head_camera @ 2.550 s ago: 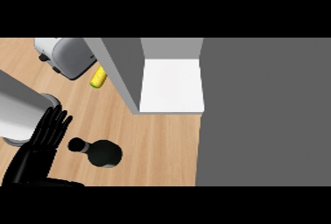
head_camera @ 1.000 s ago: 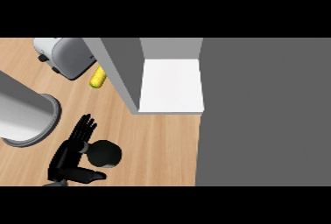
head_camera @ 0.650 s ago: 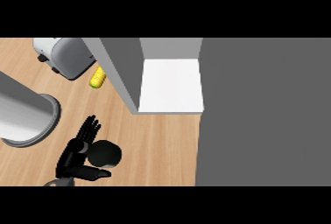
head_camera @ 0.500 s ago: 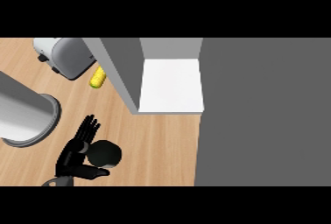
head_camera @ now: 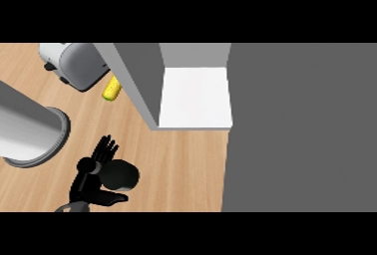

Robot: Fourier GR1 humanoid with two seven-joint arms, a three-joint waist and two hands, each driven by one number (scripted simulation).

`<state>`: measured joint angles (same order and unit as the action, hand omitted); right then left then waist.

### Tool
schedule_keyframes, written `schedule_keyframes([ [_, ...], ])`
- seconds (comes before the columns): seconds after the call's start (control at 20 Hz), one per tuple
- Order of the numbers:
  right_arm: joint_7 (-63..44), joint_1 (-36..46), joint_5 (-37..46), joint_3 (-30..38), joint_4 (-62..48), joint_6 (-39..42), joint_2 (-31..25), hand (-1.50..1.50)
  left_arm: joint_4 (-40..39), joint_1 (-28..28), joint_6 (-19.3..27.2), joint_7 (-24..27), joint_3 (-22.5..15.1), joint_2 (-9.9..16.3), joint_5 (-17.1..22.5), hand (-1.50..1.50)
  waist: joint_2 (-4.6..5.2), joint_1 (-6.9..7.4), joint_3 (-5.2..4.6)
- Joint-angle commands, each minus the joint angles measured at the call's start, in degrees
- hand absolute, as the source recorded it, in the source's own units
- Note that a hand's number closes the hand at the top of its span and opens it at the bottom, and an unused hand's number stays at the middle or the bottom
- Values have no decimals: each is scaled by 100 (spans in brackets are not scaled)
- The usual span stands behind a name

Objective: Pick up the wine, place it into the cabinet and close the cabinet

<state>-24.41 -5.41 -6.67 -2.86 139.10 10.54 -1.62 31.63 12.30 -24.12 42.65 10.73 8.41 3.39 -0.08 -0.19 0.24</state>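
Your L hand [head_camera: 88, 174] sits against the left side of the wine [head_camera: 123, 176], which stands upright on the counter [head_camera: 184, 164], seen from above as a dark round top. Fingers [head_camera: 105, 148] are near straight, pointing away from you past the bottle. The thumb [head_camera: 110, 198] hooks under its near side. So the bottle sits in the fork btw thumb and fingers, but nothing is wrapped round it yet; I'd call the hand open and the grasp not made. That pose makes sense as a side approach: palm to the bottle's side first, then curl.

The wine is well short of the cabinet [head_camera: 140, 84], which is up and to the right, w/ its white shelf floor [head_camera: 195, 97] exposed, i.e. open and ready to take the bottle. You'll prob. need to lift and carry fwd and right, clearing the cabinet's grey side wall.

Watch the grey cylinder [head_camera: 29, 129] just left of the hand; can't tell what it is. The toaster [head_camera: 74, 62] and a yellow item [head_camera: 111, 88] sit further back, out of the likely path.

R hand isn't in view.
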Motion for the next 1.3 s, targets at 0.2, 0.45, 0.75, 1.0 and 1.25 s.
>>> schedule_keyframes([
  [0.2, 449, -363, 176, -172, -146, 145, 151, -150, -834, 449, -388, 576, -4, 59, -27, 150, 16, -34, -28],
  [0.45, 250, -218, -486, 566, -21, 275, -226, -150, -674, 618, -483, 186, -20, 28, 137, 150, 14, -38, -25],
  [0.75, 504, -489, 118, -236, -105, 184, 151, -150, -1150, 471, -574, 1001, -211, 204, -176, 150, 22, -48, -31],
  [1.0, 398, -116, -67, 162, -372, 209, -3, -150, -957, 77, -29, 1352, -155, -193, -40, 150, 20, -6, -30],
  [1.25, 305, 289, -130, 358, -557, 88, -48, -150, -238, -717, 9, 1264, 0, -183, 352, 150, 8, 94, -23],
])
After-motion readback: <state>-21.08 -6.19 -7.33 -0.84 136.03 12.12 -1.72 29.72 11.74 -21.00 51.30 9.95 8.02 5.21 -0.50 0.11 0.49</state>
